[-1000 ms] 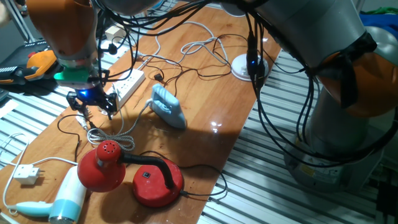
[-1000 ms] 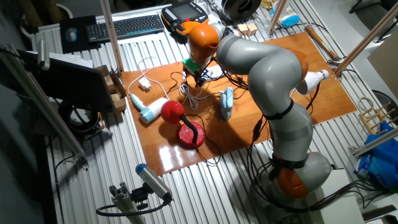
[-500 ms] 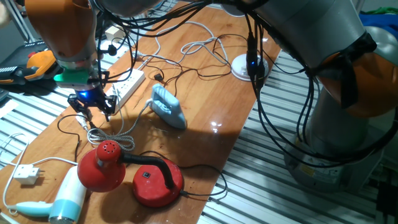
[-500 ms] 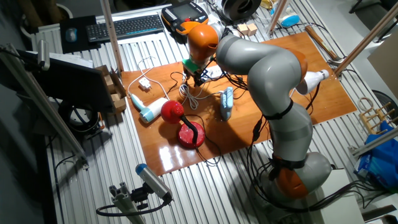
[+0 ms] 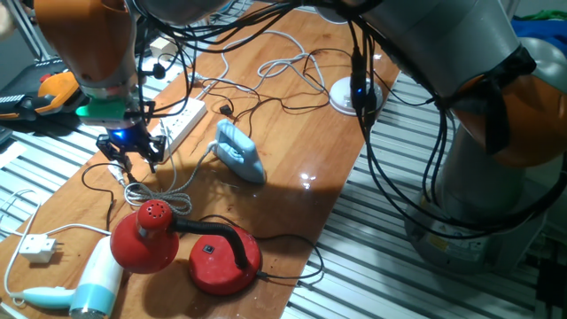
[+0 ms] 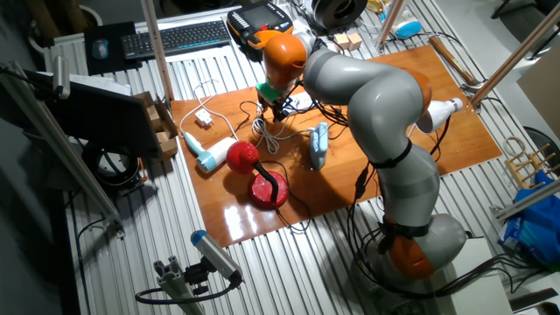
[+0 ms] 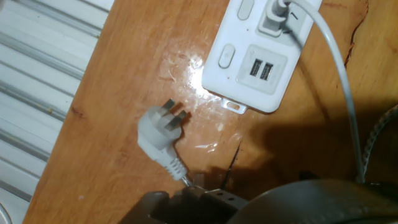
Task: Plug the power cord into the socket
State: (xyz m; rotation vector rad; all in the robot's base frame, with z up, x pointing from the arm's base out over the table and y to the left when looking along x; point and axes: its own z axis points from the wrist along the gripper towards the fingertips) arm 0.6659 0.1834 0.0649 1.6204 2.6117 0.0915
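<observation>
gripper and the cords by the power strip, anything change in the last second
Very little. The gripper closed partway but stayed in place. It took hold of nothing and let nothing go. The white plug, blue iron and red lamp lie as before.

On your wooden table you have a blue iron lying near the middle, a red desk lamp nearer the front edge, and a white-and-blue hair dryer just beside it. A white three-pin plug lies flat, prongs up.
</observation>
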